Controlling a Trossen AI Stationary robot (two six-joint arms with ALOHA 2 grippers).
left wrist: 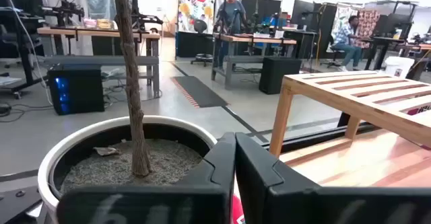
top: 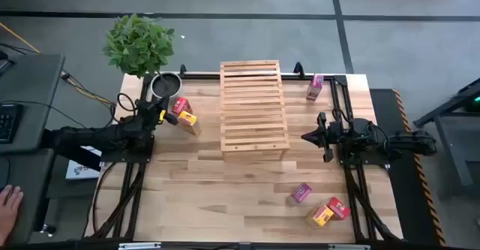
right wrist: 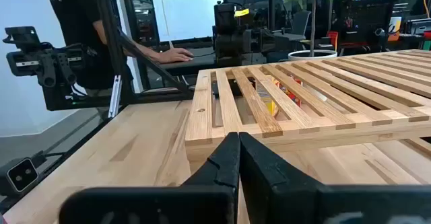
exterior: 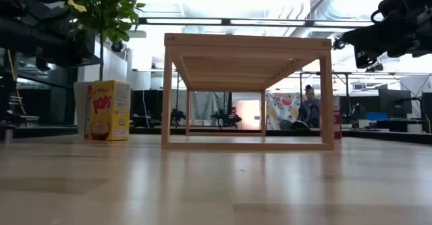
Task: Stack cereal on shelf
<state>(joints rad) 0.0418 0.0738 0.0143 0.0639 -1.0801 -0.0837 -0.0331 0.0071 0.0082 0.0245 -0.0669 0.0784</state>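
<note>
Standing bare on butcher-block tabletop (top: 247,179), slatted shelf (top: 253,106), workshop benches behind

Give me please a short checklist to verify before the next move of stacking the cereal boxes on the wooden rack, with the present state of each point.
1. Top of the wooden rack free of boxes: ok, the slats are bare.
2. All six boxes located: ok. A yellow box and a red box lie left of the rack, a pink box near the far right corner, and a second pink box, second yellow box and second red box at the near right.
3. Left gripper empty: ok, shut on nothing, beside the plant pot.
4. Right gripper empty: ok, shut, facing the rack's right side.
5. Any box already grasped: not ok, none.
</note>
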